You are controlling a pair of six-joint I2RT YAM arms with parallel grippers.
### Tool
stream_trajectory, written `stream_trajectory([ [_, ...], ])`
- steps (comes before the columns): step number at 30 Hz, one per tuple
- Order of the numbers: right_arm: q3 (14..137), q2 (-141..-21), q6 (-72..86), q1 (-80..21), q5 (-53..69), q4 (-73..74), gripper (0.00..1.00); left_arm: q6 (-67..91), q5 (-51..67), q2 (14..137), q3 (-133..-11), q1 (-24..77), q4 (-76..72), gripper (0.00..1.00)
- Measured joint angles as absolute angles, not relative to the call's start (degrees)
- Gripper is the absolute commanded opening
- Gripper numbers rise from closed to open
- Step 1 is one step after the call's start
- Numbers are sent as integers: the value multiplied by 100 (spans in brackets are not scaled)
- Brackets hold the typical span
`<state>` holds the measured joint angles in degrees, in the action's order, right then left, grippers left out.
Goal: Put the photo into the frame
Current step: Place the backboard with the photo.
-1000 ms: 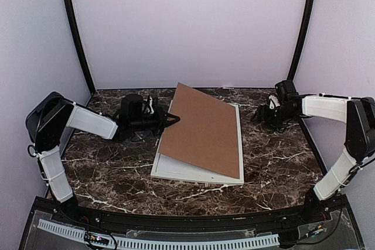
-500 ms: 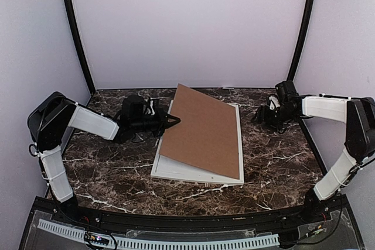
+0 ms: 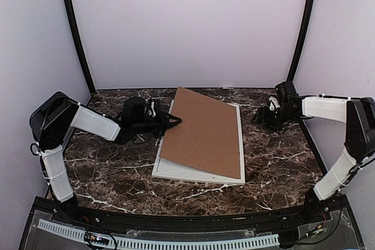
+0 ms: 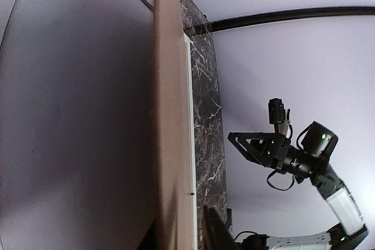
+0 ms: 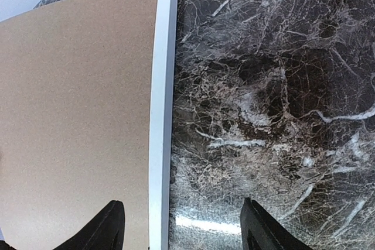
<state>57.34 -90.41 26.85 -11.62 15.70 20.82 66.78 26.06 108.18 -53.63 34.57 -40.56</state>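
Start at your left. The left gripper [image 3: 174,122] reaches in low from the table's [image 3: 111,168] left side, and its tips meet the left edge of the cardboard sheet [image 3: 205,130]. The overhead view shows the fingers drawn to a narrow point there. Only the left wrist camera shows that edge running between them, with one dark finger [image 4: 214,232] on its right side, so read that gripper as opening to release the sheet. The same camera shows a smooth grey surface to the left of the sheet's edge; it is the frame's panel.

In the middle of the table lies the frame [image 3: 193,175], flat on the marble. The brown sheet covers most of it and sits askew. Its far left corner is lifted and pokes past the frame's far rail, while its near right side rests on the frame. From above, the white rails show along the near edge, the right side and part of the left. What lies beneath the sheet is the frame's smooth grey panel, seen in the left wrist view.

On your right, the right gripper [image 3: 258,115] hangs low over bare marble, just beside the frame's far right corner and apart from it. From overhead you cannot judge its jaws. The right wrist camera settles it: the two fingers [image 5: 111,226] are spread wide with only marble and the white rail between them, holding nothing. The left wrist camera also catches that gripper side-on against the wall.
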Motion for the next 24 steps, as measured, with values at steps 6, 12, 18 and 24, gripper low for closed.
stream_trajectory([
  [6,5658,-9043,2685,-1162,1634,2056,68,6497,2602,10825,-5367,3481,-3894,55],
  [12,5577,-9043,2685,-1162,1695,2014,68,6254,2615,10951,-5546,3483,-3481,60],
  [18,5516,-9043,2689,-1190,1837,1898,68,6023,2609,11048,-5658,3483,-3055,63],
  [24,5546,-9091,2766,-1608,2016,1673,68,5787,2606,11126,-5798,3483,-2700,64],
])
